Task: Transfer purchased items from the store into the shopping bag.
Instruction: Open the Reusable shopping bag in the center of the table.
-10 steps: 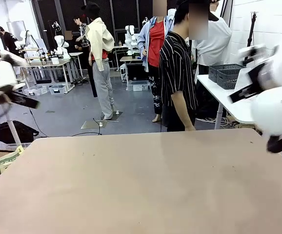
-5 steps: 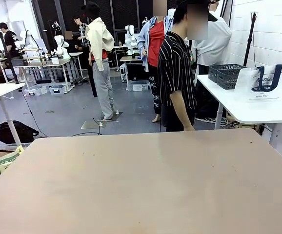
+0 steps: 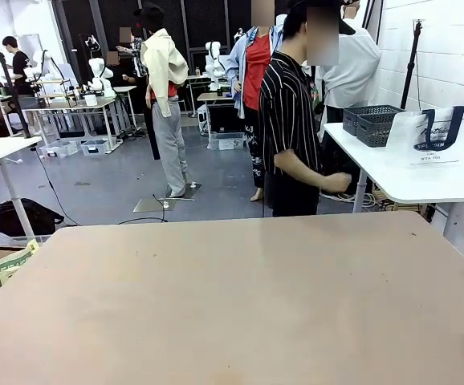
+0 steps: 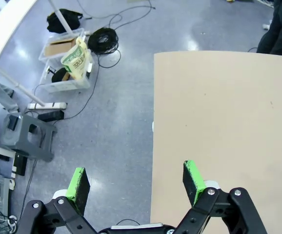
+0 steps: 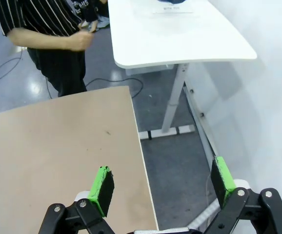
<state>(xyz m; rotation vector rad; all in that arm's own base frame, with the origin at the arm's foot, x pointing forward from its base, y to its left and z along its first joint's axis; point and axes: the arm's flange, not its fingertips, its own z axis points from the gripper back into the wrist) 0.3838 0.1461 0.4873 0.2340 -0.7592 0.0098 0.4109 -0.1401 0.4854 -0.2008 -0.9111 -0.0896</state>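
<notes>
The store, a dark grey lattice basket [image 3: 372,124], stands on a white side table [image 3: 409,180] at the far right. Beside it stands the shopping bag [image 3: 437,136], whitish with navy handles; its bottom edge [image 5: 172,5] also shows in the right wrist view. The purchased items are out of view. My left gripper [image 4: 136,183] hangs open and empty over the left edge of the brown table [image 4: 219,122]. My right gripper [image 5: 163,183] is open and empty over the table's right edge [image 5: 136,126].
A person in a striped shirt [image 3: 290,112] stands at the far side of the brown table [image 3: 232,297], one fist [image 3: 336,183] held forward. Boxes and cables [image 4: 68,63] lie on the floor to the left. More people and tables stand farther back.
Both arms, blurred at the picture's sides a second ago, have left the front view. The person's forearm has lifted and the fist has come forward.
</notes>
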